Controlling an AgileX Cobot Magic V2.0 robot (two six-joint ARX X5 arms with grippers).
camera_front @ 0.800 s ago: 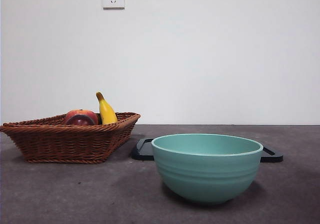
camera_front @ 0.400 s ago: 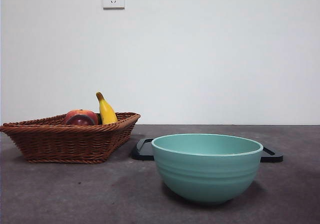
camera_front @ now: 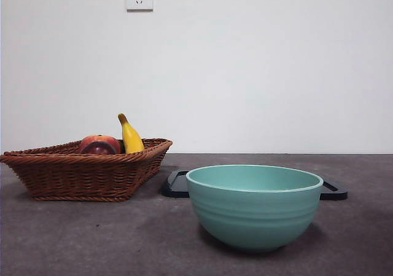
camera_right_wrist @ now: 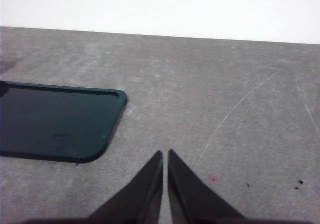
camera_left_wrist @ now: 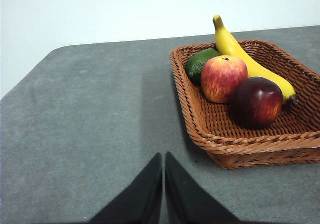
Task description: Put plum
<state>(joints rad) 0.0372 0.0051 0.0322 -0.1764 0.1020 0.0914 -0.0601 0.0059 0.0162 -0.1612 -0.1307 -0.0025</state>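
Left wrist view gives me the clearest look: the plum (camera_left_wrist: 256, 102) lies in the wicker basket (camera_left_wrist: 200, 129), touching the red-orange peach-like fruit (camera_left_wrist: 223, 77) and resting against the banana (camera_left_wrist: 245, 59), with a green fruit (camera_left_wrist: 199, 63) tucked behind them at the basket's far corner. My left tool (camera_left_wrist: 163, 184) has its jaws pressed together, holding nothing, over bare gray bench (camera_left_wrist: 90, 124) just beside the basket. On the right wrist view my right tool (camera_right_wrist: 165, 184) is likewise pressed together and empty, above the bench near the corner of a flat black tray (camera_right_wrist: 55, 124). From the front I see the basket (camera_front: 86, 171) at left, the teal bowl (camera_front: 254, 205) nearer the camera, and the tray (camera_front: 175, 185) behind the bowl; neither arm shows there.
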